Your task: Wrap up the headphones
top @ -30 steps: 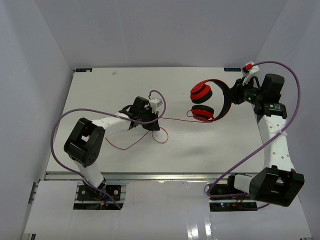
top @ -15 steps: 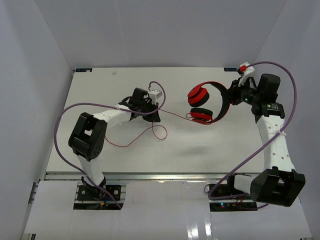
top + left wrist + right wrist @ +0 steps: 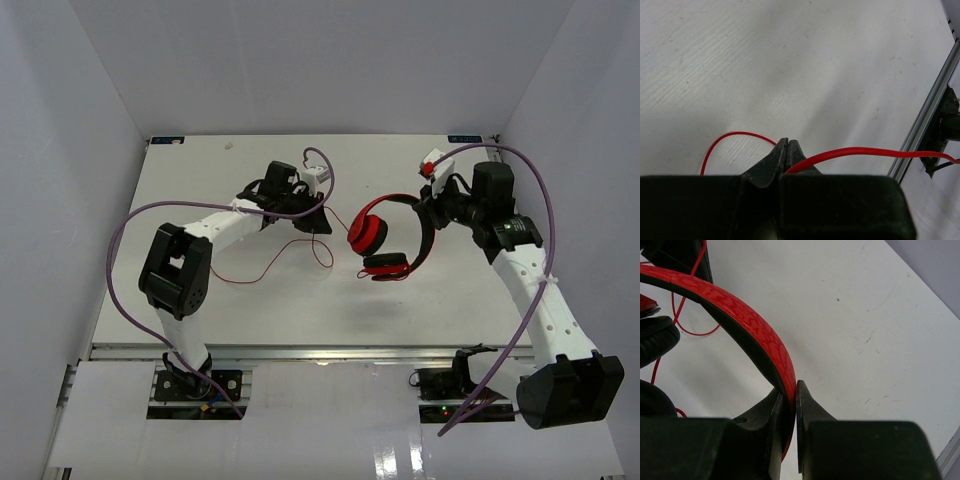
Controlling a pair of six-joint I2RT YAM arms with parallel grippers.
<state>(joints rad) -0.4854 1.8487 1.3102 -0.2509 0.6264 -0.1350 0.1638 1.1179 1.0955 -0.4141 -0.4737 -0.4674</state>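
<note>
Left pincer (image 3: 786, 142), black, tips pressed together on a thin red cord (image 3: 865, 150). To the left of the tips the cord arcs up and drops out of frame. To the right it runs nearly level past the metal rail (image 3: 927, 117) at the edge of the white scuffed surface (image 3: 790, 60).

Loose cord (image 3: 270, 267) across table (image 3: 450, 290) middle

Red headphones (image 3: 367, 232): ear cups plastic, slightly glossy; headband (image 3: 752, 322) red outside with a fine crackled texture, black lining; ear pad (image 3: 655, 340) black, matt, soft-looking. Thin cord (image 3: 860, 151): smooth red sheath, slight sheen. White table (image 3: 765, 60): matt, finely grained, scuffed. Near-edge rail (image 3: 926, 115): bare metal.
</note>
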